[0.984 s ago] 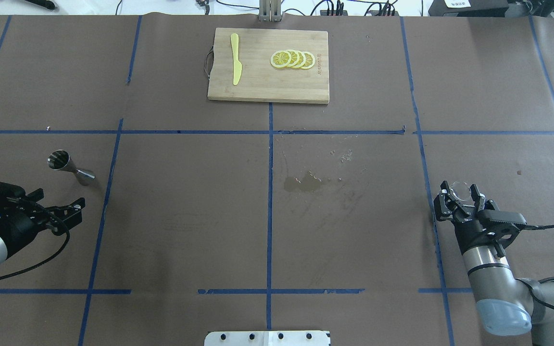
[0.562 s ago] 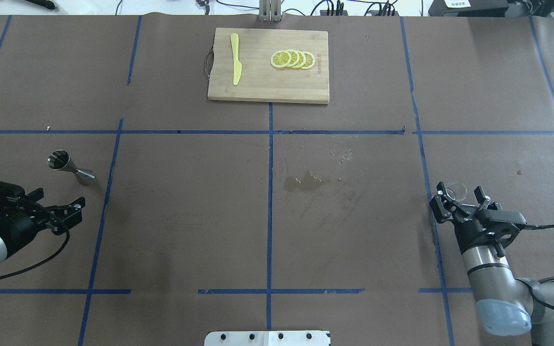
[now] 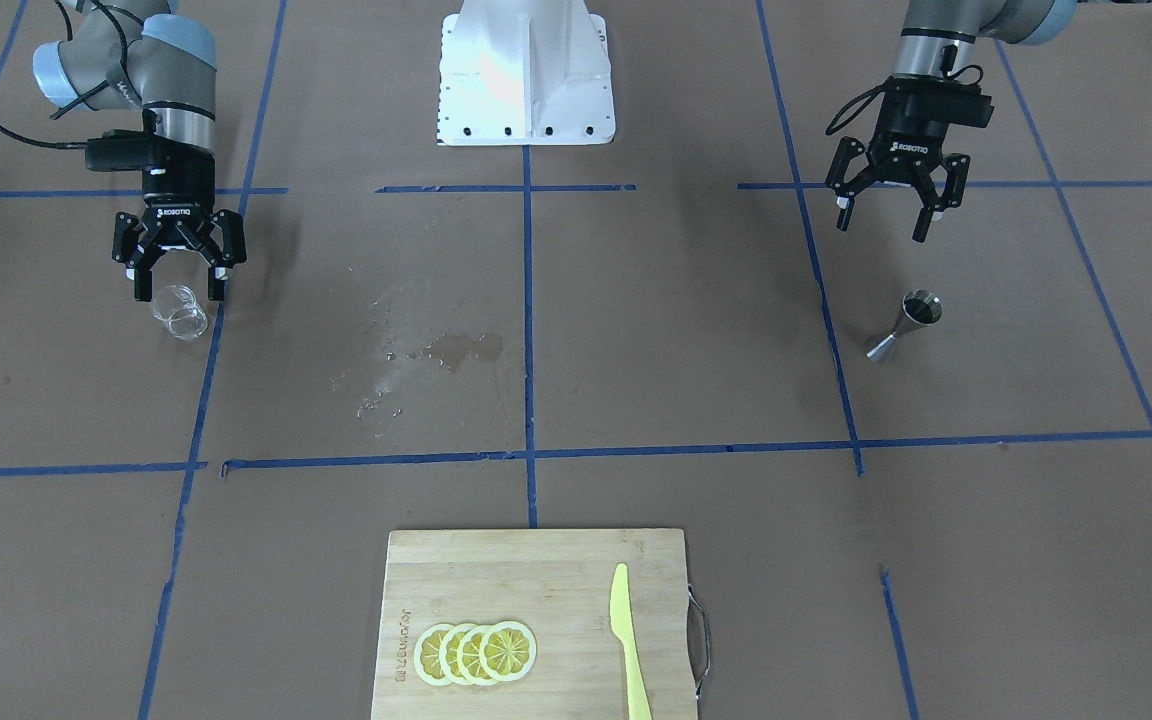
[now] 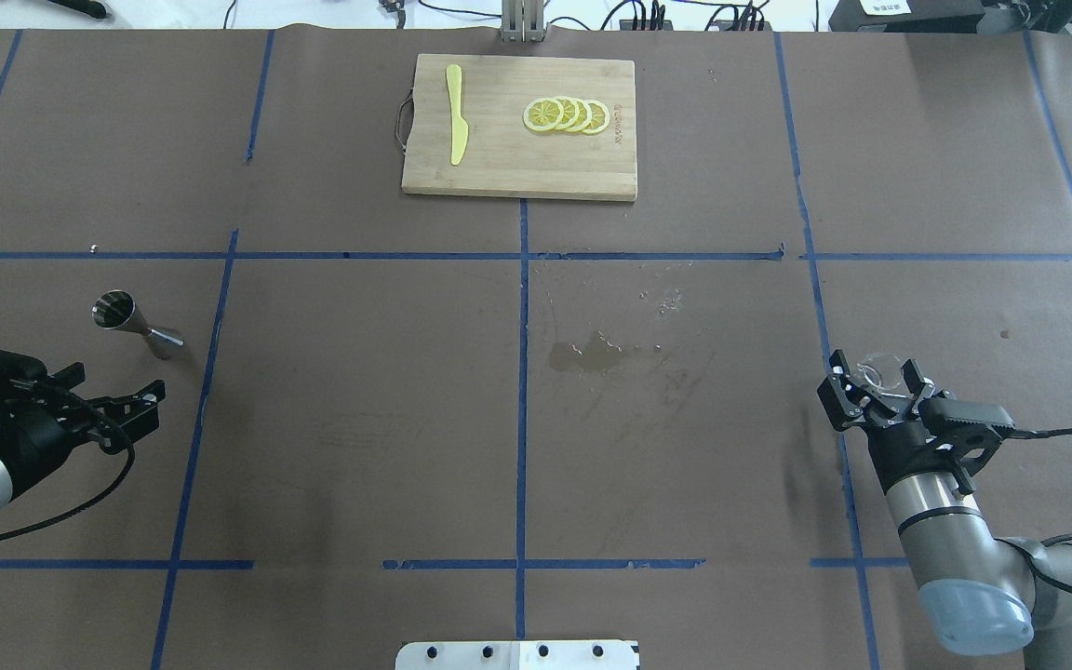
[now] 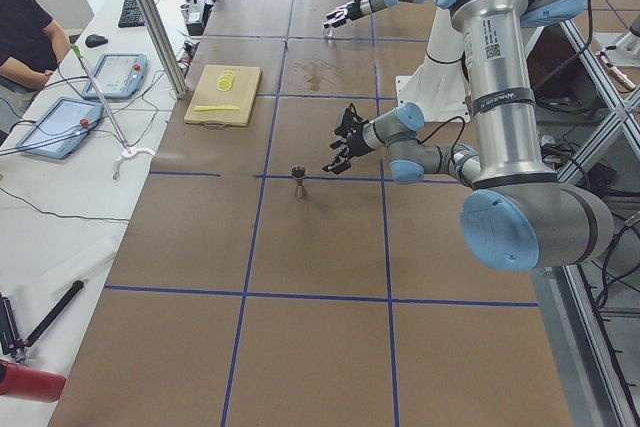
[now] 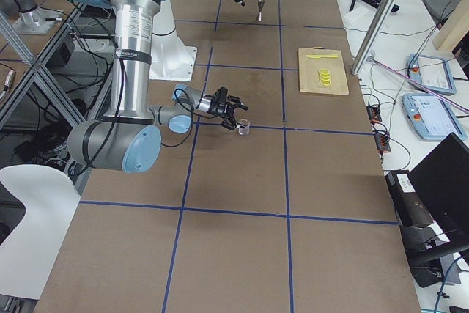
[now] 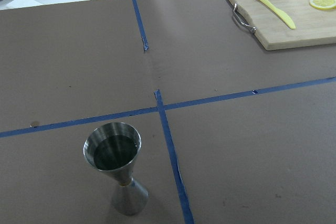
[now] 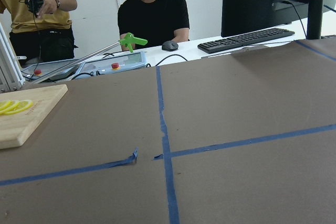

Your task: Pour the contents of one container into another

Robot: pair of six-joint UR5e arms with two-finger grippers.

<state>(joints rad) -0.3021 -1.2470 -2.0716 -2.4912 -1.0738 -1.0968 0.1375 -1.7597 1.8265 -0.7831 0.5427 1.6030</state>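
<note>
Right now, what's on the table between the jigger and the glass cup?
A wet spill patch lies roughly midway between jigger and glass cup, plus crossing blue tape lines; nothing else. Clearest in the overhead view.

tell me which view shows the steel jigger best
The left wrist-mounted view: the jigger stands close, large and upright, its dark inside visible. Overhead and front-facing show it small, both side views tiny; the right wrist view misses it.
</note>
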